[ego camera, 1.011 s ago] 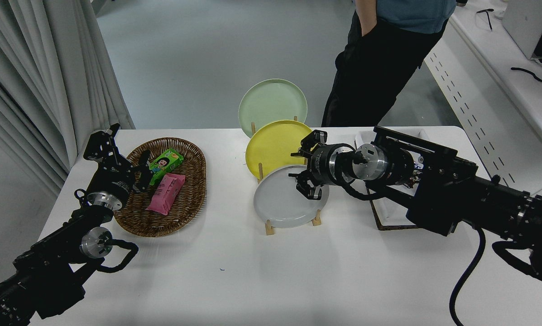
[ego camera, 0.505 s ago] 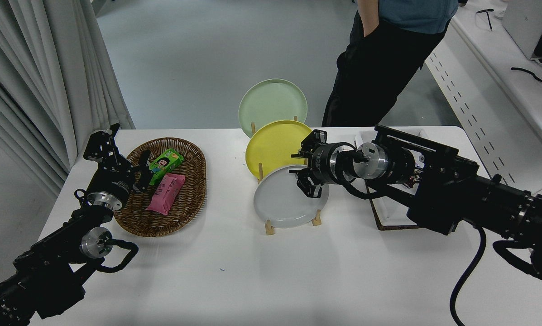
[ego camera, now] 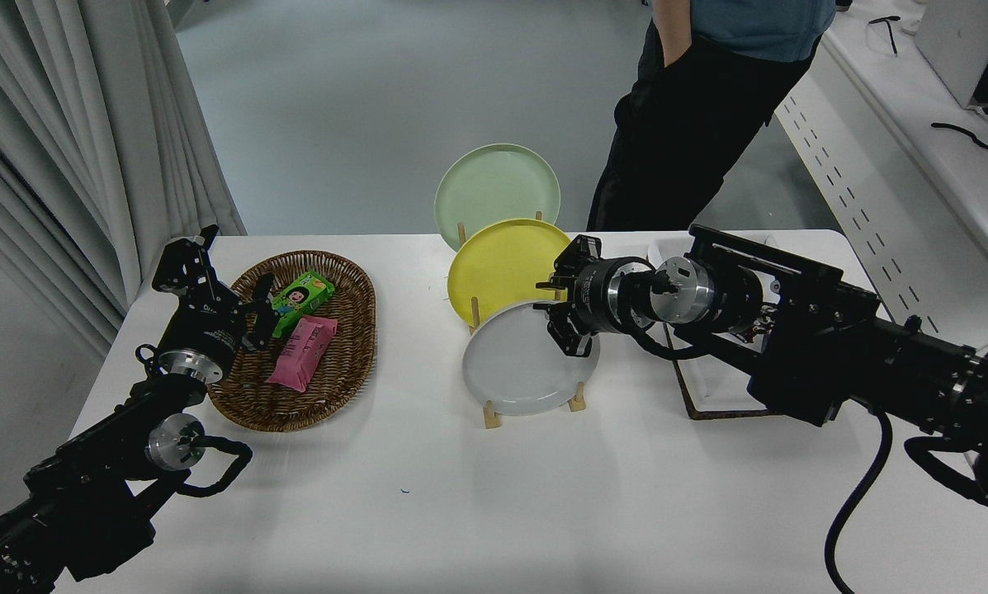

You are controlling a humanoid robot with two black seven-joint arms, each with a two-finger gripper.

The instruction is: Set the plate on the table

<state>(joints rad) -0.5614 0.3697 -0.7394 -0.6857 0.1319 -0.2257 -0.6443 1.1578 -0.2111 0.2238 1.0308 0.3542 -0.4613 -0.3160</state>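
Change: the right hand (ego camera: 566,318) has drawn back a little toward the tabletop's right edge since a second ago; the plate has not shifted.
Right hand: it sits at the upper right rim of the plate (ego camera: 520,363), its fingers spread narrowly, one above the rim and one over the plate's face. Whether they touch the plate I cannot tell from this angle.
Plate: grey, leaning upright in the front slot of a wooden rack (ego camera: 492,415) near the middle of the tabletop (ego camera: 477,511), its face turned toward the near edge.
Other plates: a yellow plate (ego camera: 498,264) stands just behind the grey one in the same rack, and a green plate (ego camera: 494,190) behind that, at the far edge.
Right arm: it comes in from the right edge and lies across a white tray (ego camera: 712,384) with a cork base, which sits toward the far right corner.
Left hand: parked near the tabletop's left edge (ego camera: 250,309), fingers apart, beside the rim of a wicker basket (ego camera: 353,346).
Basket: it holds a green packet (ego camera: 302,299) and a pink packet (ego camera: 302,351), lying side by side.
Person: stands beyond the far edge (ego camera: 692,115), dark trousers and a blue top, one hand in a pocket.
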